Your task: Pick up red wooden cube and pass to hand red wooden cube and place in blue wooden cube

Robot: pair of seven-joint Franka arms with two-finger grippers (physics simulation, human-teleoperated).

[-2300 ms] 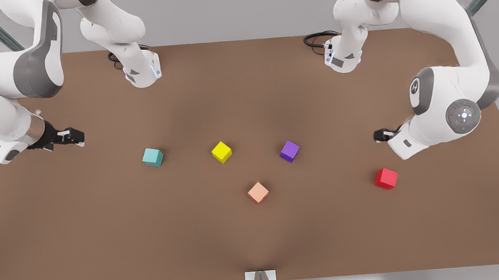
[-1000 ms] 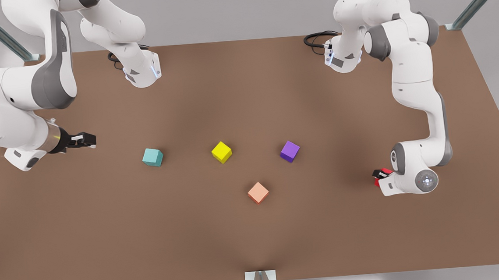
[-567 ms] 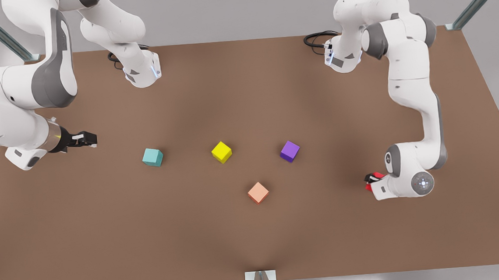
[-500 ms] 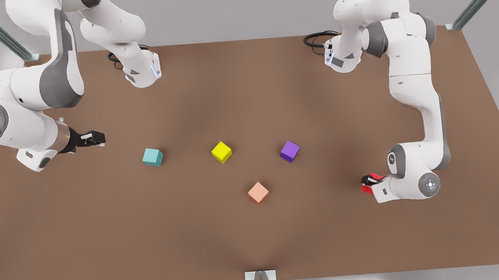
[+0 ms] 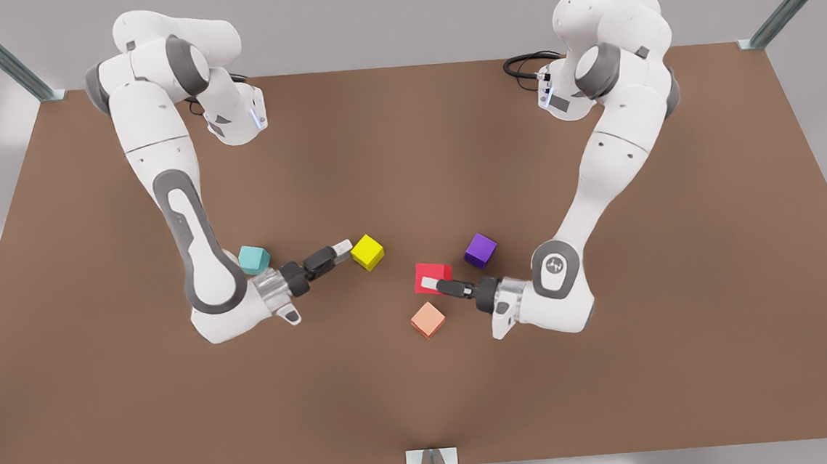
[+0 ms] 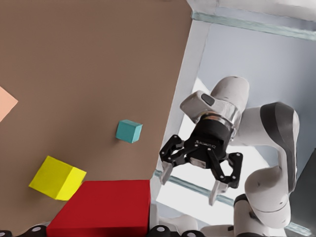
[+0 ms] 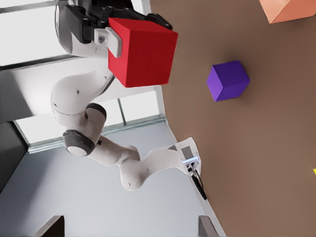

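The left claw (image 5: pixel 428 283) is clamped on the red wooden cube (image 5: pixel 432 274) above the worktop (image 5: pixel 425 391) — the right claw (image 5: pixel 344 247) is held spread, facing it.

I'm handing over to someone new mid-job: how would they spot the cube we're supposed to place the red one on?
On the brown table, find the arm on the front view's left; the right gripper points at a yellow cube. The blue cube sits on the table just behind that arm's wrist. It is the only teal one, unlike the purple cube.
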